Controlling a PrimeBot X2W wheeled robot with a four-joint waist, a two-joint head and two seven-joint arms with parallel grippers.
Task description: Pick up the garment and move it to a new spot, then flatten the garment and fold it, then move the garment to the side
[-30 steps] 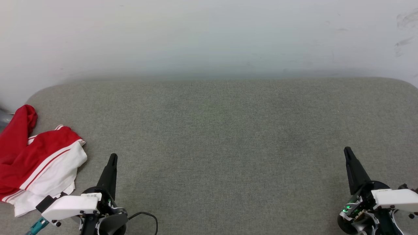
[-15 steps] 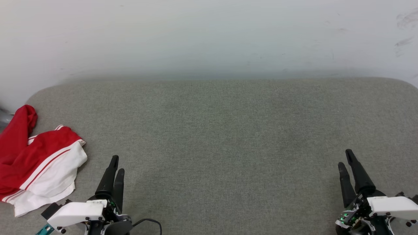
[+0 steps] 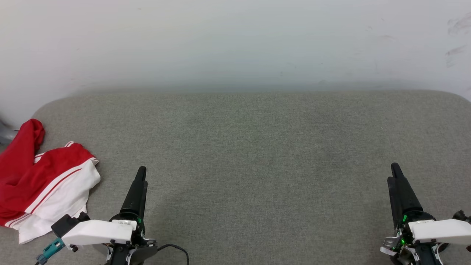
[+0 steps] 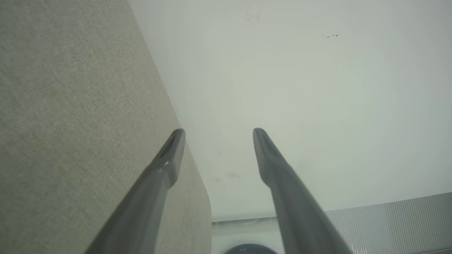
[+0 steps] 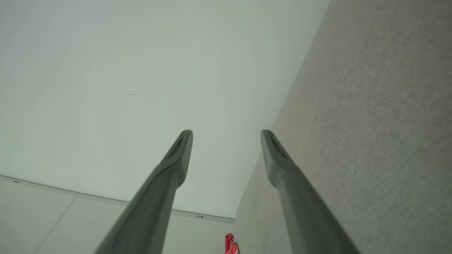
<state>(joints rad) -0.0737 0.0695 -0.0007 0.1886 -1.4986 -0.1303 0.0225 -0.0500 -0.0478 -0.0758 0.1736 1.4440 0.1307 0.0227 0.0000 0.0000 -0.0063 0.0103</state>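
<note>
Wall (image 3: 235,40): pale off-white, faintly scuffed at the upper right of the head view, and met along its foot by the work surface.

Work surface (image 3: 257,147): grey woven fabric with rounded far corners, spread across the head view.

Garment (image 3: 40,184): red cloth with a white panel and thin red-and-white stripes. It is lain crumpled at the far left edge of the surface, partly cut off by the edge of the head view. A small red scrap of it (image 5: 230,244) is seen at the bottom of the right wrist view. No gripper is touching it.

Left gripper (image 3: 142,176): placed at the lower left, near the garment but apart from it. In its wrist view (image 4: 219,132) the two dark fingers are seen spread wide, with nothing held between them.

Right gripper (image 3: 393,173): placed at the lower right, well apart from the garment. In its wrist view (image 5: 226,133) the fingers are likewise parted widely and nothing is gripped.

Black cable (image 3: 176,250): looped beside the left wrist.

Teal connector (image 3: 51,247): fixed at the left wrist housing, just below the garment's white edge.
</note>
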